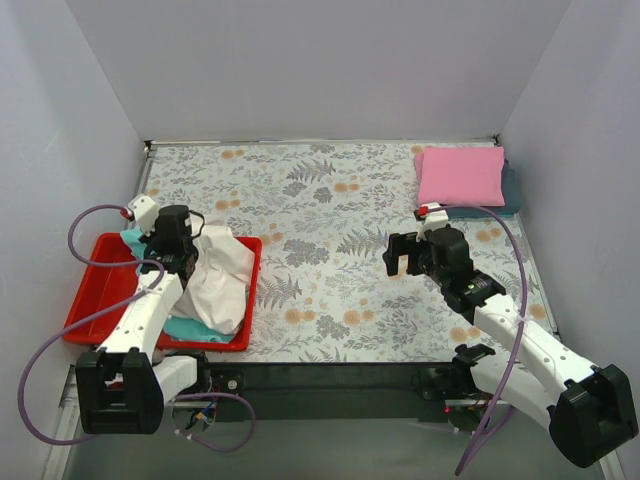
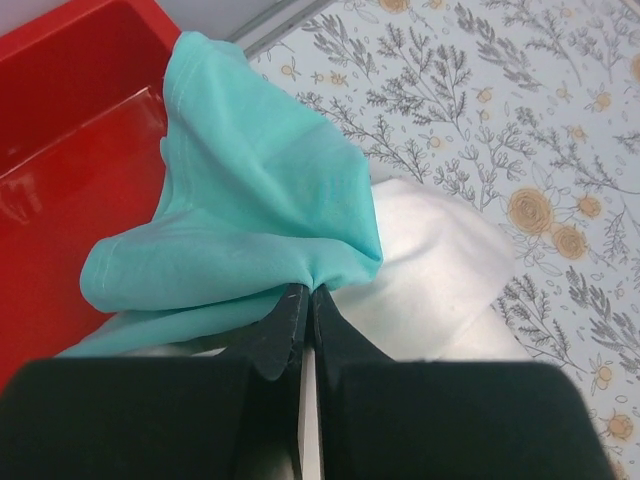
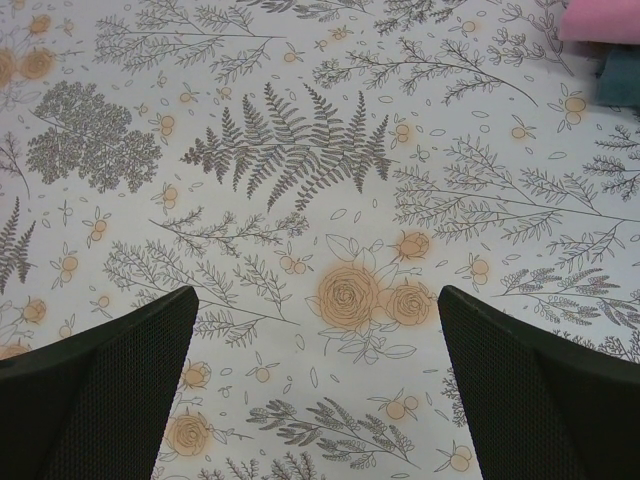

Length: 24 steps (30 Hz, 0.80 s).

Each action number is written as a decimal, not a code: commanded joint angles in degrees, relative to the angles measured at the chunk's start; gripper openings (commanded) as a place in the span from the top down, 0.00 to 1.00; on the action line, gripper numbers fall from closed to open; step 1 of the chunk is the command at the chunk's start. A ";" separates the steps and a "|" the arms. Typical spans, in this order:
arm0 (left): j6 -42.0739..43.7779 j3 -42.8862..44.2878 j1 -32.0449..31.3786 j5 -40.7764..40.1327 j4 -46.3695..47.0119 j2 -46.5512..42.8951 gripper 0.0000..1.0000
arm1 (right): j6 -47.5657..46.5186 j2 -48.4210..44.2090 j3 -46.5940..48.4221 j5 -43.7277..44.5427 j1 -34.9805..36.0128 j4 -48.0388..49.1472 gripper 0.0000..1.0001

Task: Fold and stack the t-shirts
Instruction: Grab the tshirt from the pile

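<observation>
Red tray point(image 1: 92, 285) is sitting at the near left corner of the flower-patterned table point(image 1: 330, 190), just beside the left arm. White walls point(image 1: 300, 70) are closing the table in on the left, far and right sides.

Lying in the tray: a white shirt point(image 1: 225, 280), bunched up and spilling over the far rim, and a teal shirt point(image 2: 255, 200), partly buried under the white one and showing at the tray's near and far sides.

Left gripper point(image 2: 308, 300) is hovering over the middle of the tray's far side. Its jaws are pinching tight on a fold of the teal shirt, and the cloth is fanning out from the pinch. The white shirt is lying just beside and below it.

Far right corner: a pink shirt point(image 1: 460, 175) is lying folded flat on a dark blue-grey shirt point(image 1: 512, 190), of which only the right and near edges are showing.

Right gripper point(image 3: 315, 300) is hanging over the table's flower print, nearer than that pile and apart from it. Its jaws are spread wide and gripping nothing.
</observation>
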 commanded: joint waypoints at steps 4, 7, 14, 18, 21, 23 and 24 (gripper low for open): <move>-0.15 1.51 0.66 -0.08 -0.87 4.88 0.88 | -0.37 0.35 -0.33 -0.39 -0.13 2.10 0.04; 0.02 1.52 0.75 0.70 -0.52 5.85 0.81 | -0.54 0.27 -0.42 -0.21 -0.04 2.19 0.04; 0.11 0.73 3.39 0.00 0.18 6.30 0.69 | -0.63 1.41 -0.07 -0.39 -0.13 2.19 0.04; 0.37 0.29 3.48 0.09 1.06 5.16 0.78 | -0.63 2.20 0.02 -0.65 -0.13 2.19 0.04; 0.99 0.02 3.48 1.05 2.12 3.66 1.00 | -0.72 2.37 0.11 -0.65 -0.21 2.19 0.04; 1.25 1.25 3.39 2.37 3.08 1.64 1.00 | -0.63 2.46 0.11 -0.74 -0.21 2.28 0.04; 1.52 2.03 3.48 4.47 3.43 1.03 1.00 | -0.63 2.55 0.11 -0.92 -0.13 2.19 0.04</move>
